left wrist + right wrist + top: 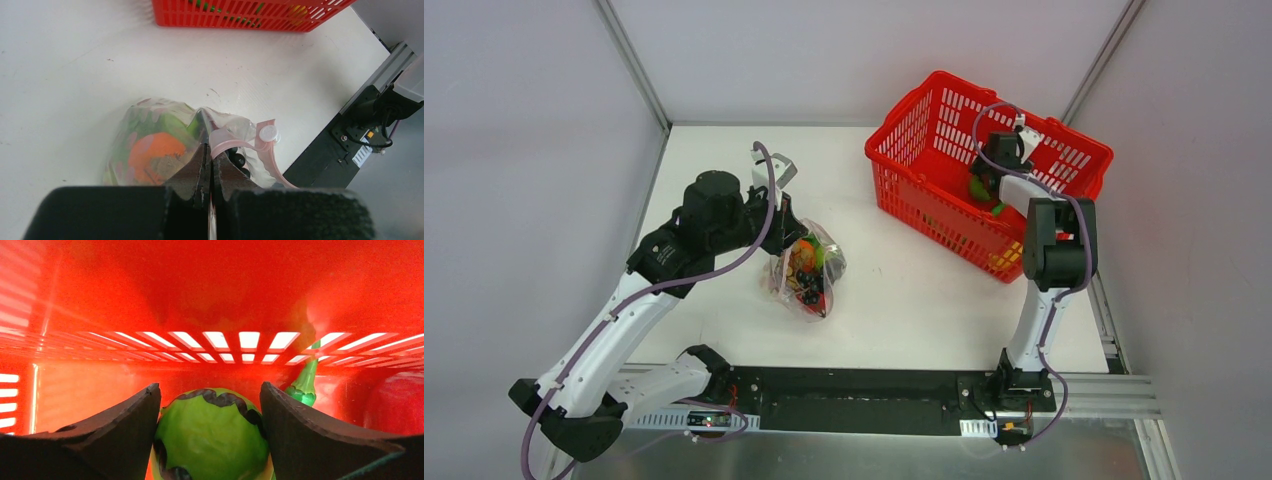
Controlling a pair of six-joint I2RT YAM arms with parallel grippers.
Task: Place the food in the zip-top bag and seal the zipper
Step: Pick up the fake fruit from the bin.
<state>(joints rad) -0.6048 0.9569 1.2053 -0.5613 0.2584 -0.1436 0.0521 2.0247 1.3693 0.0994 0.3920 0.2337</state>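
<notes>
**Bag pinched at its mouth, green fruit between the other jaws**

The clear crinkly plastic zip-top bag (809, 272) is held upright over the white table (904, 300), left of the red plastic mesh basket (929, 195) and apart from it. In the top view its long axis is running from far to near. Its mouth is pointing up.

There the left gripper (209, 152) is pressing its jaws together on the red-pink zipper strip (220, 139). An orange toy fruit (155, 152) and dark grapes (239, 160) are showing through the plastic.

The right gripper (210, 385) is reaching down into the basket. Its jaws are standing wide, closing against both sides of a green round toy fruit (210, 435).
</notes>
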